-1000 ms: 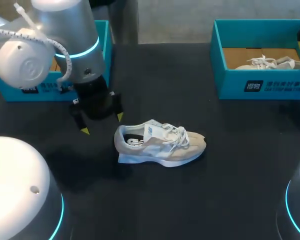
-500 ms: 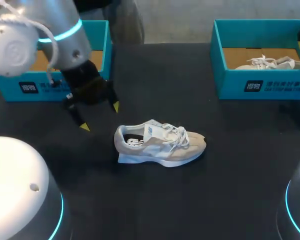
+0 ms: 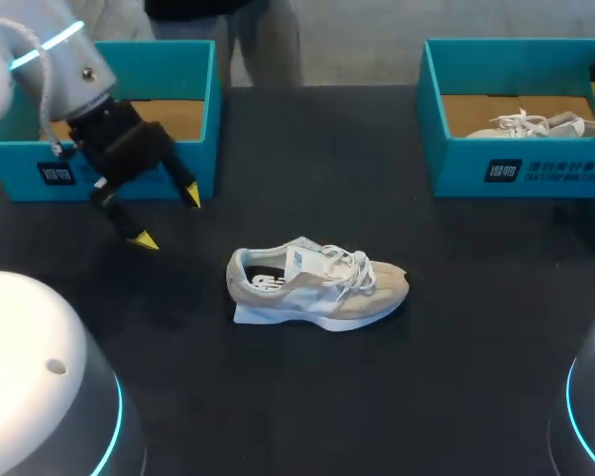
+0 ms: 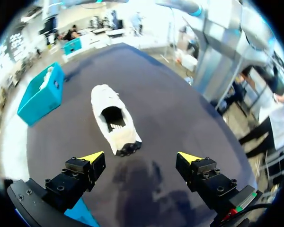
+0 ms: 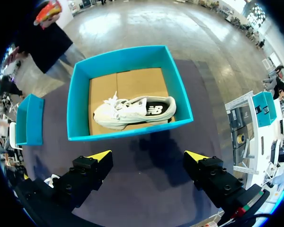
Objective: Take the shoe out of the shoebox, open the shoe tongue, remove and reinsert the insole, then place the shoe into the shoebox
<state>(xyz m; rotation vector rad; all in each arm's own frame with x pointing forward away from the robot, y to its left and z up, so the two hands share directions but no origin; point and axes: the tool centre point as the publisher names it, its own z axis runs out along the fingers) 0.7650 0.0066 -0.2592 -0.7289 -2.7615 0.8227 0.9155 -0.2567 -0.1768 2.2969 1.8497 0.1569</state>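
Beige shoe (image 4: 114,120) well ahead of the left claw (image 4: 141,157)

Shoe (image 3: 317,288) at centre of table (image 3: 307,407); left shoebox (image 3: 203,119) behind-left of it; right shoebox (image 3: 545,169) behind-right, second shoe (image 3: 535,125) inside.

The right box (image 3: 555,164) runs off the head view's edge; its front wall hides the lower part of the boxed shoe (image 3: 535,125). The left arm (image 3: 74,64) covers part of the left box (image 3: 169,69).
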